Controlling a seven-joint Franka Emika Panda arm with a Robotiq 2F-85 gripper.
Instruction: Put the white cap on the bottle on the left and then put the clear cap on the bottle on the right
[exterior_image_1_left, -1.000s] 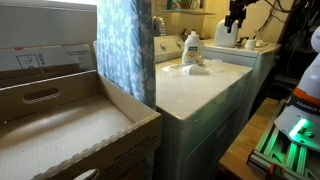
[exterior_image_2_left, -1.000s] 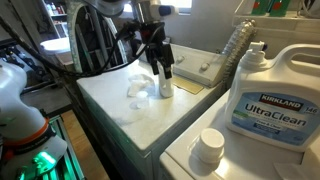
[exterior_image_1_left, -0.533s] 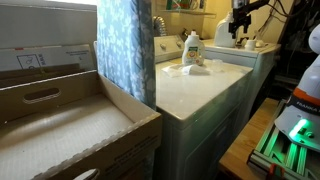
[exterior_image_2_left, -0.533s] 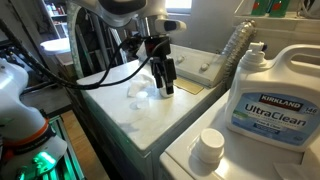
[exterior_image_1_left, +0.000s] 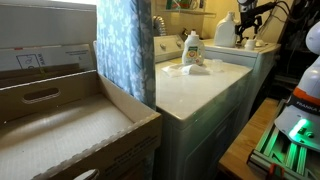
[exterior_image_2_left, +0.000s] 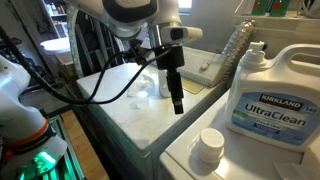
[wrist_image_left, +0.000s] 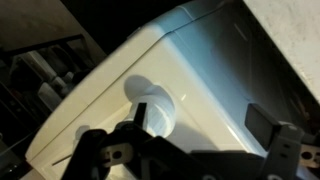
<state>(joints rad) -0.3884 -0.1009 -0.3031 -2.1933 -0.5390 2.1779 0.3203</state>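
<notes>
Lettering on the large jug (exterior_image_2_left: 270, 95) read "Kirkland UltraClean". A white cap (exterior_image_2_left: 209, 146) sat on the white appliance just before it. The tool (exterior_image_2_left: 179, 106) hung empty, fingers apart, near a small white bottle (exterior_image_2_left: 165, 84).

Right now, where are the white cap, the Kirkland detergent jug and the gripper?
white cap (exterior_image_2_left: 210, 140): exterior view, on its flat top face.
Kirkland detergent jug (exterior_image_2_left: 270, 105): exterior view, on its blue front label.
gripper (exterior_image_2_left: 178, 106): exterior view, between the fingertips at its lower end.
</notes>
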